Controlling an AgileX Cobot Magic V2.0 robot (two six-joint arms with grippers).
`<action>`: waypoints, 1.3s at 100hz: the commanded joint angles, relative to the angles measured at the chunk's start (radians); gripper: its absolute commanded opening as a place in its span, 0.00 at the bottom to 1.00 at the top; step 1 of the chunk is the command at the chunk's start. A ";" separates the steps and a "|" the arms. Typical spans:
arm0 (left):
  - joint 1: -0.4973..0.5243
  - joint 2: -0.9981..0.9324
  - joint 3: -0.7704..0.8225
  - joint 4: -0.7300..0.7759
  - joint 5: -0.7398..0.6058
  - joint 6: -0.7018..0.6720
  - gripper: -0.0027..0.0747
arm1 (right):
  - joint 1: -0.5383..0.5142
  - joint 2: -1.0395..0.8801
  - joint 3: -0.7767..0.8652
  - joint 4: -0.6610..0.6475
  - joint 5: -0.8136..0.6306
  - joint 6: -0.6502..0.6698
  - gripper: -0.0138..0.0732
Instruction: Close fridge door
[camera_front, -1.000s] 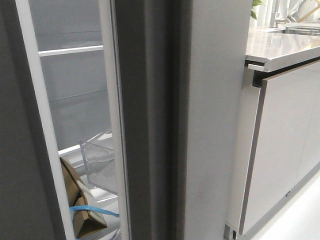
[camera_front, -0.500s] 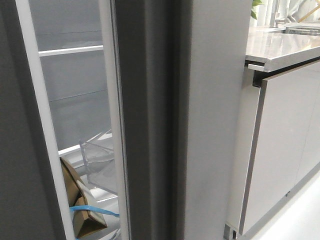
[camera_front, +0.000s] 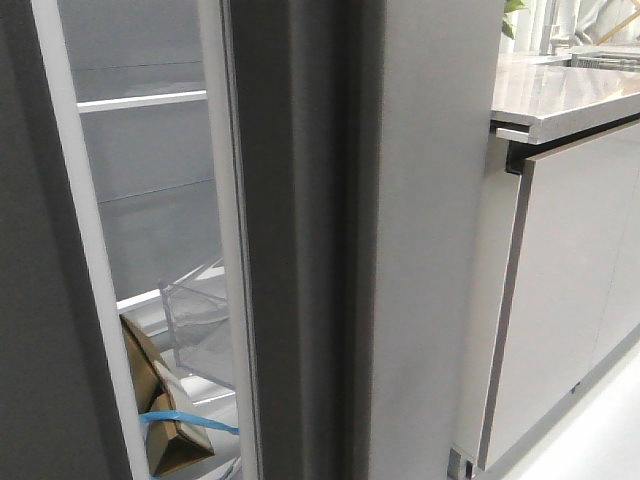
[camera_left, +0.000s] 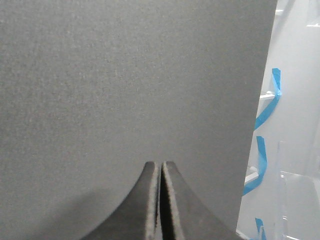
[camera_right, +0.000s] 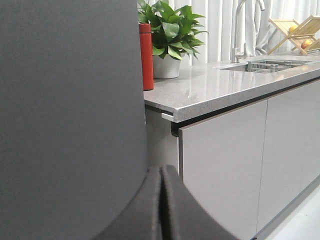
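While the tall matte dark grey fridge door (camera_front: 40, 300) at far left stands ajar, the left gripper (camera_left: 160, 200), fingers pressed together, should push flat and steadily.

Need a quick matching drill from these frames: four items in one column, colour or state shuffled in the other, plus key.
Items:
1. fridge door
2. bottle
3. left gripper
4. tape

Descriptions:
A. blue
B. red
C. ajar, interior visible
D. fingers pressed together

Pairs: 1-C, 2-B, 3-D, 4-A
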 joint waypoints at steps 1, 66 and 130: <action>-0.006 0.019 0.028 -0.002 -0.077 -0.004 0.01 | -0.004 -0.012 0.012 -0.010 -0.087 -0.001 0.07; -0.006 0.019 0.028 -0.002 -0.077 -0.004 0.01 | -0.002 0.441 -0.516 -0.010 0.050 0.011 0.07; -0.006 0.019 0.028 -0.002 -0.077 -0.004 0.01 | 0.295 0.984 -1.189 -0.010 0.111 0.011 0.07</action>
